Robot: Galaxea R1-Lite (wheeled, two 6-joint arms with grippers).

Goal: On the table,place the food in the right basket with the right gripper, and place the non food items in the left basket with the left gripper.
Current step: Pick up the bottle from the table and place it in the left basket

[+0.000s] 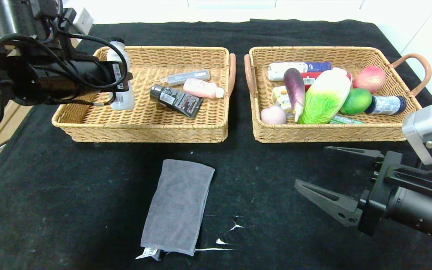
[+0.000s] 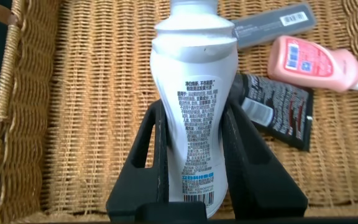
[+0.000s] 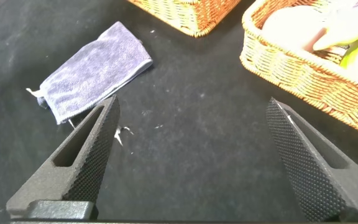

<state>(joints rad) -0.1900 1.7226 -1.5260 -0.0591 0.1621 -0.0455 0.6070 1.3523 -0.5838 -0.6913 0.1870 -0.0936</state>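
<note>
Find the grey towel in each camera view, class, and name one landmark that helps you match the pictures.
Head view: the grey towel lies on the black cloth in front of the left basket.
Left wrist view: not in it.
Right wrist view: the towel lies beyond the open right end effector.
Shared landmark: the left basket's corner.

A black-covered table [image 1: 69, 195] carries two wicker baskets side by side at the back: the left basket [image 1: 144, 129] and the right basket [image 1: 328, 133]. A folded grey towel [image 1: 178, 206] lies nearer, in front of the left basket.
</note>
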